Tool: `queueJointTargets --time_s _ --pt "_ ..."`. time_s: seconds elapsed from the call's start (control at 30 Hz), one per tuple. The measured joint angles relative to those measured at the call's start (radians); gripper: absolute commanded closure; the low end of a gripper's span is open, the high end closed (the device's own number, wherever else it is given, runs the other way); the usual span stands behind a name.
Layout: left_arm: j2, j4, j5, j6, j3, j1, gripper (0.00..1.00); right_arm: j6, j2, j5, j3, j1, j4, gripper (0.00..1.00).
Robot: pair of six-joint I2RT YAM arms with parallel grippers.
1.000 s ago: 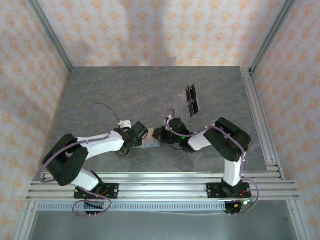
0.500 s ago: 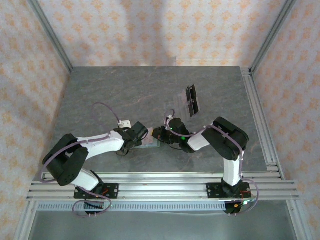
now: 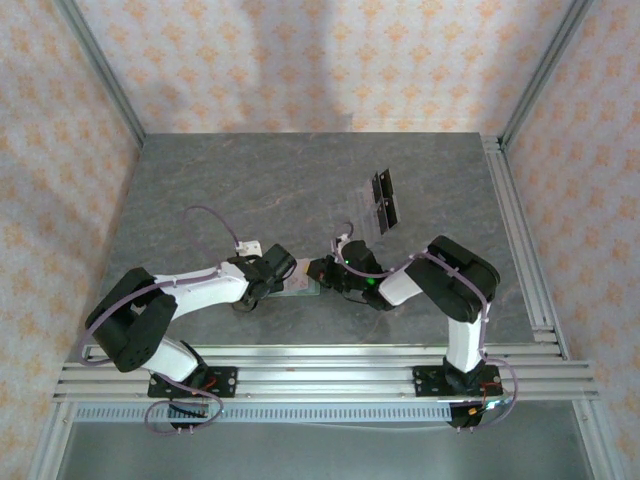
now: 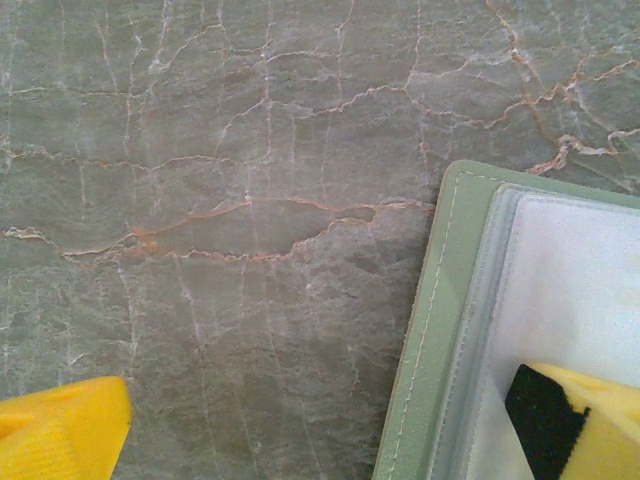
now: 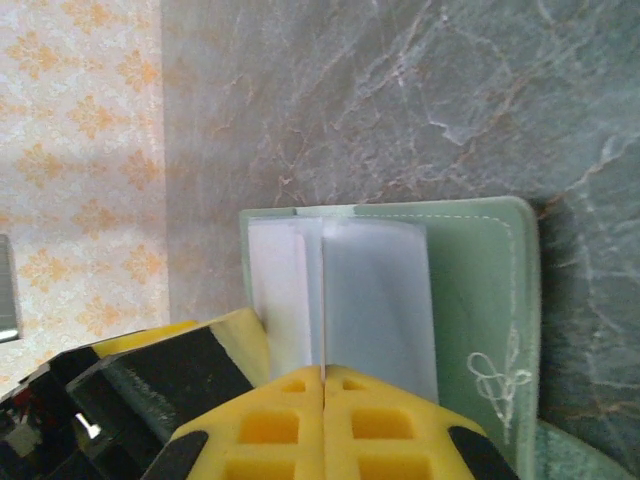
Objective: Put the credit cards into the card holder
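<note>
The card holder point(image 3: 300, 286) lies open on the table point(image 3: 250, 190) at its near middle, between the arms. The left pincer point(image 4: 320, 405) is spread, one finger point(image 4: 590, 425) on its pale inside. The right pincer point(image 5: 323, 380) is pressed together on a thin credit card point(image 5: 323, 300) seen edge-on.

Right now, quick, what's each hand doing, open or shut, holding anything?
Left hand: open, one finger over the wallet.
Right hand: shut on a thin sheet at the wallet; card or sleeve, cannot tell.
</note>
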State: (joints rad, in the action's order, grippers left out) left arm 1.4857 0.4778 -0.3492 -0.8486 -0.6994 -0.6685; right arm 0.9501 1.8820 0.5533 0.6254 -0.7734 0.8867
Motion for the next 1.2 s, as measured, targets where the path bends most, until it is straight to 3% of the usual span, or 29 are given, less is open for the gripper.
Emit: queueJointTargets --time_s 1.2 --pt "0.0 -0.002 0.0 -0.001 0.001 0.0 0.0 0.0 0.053 0.014 0.05 0.0 -0.007 1.0"
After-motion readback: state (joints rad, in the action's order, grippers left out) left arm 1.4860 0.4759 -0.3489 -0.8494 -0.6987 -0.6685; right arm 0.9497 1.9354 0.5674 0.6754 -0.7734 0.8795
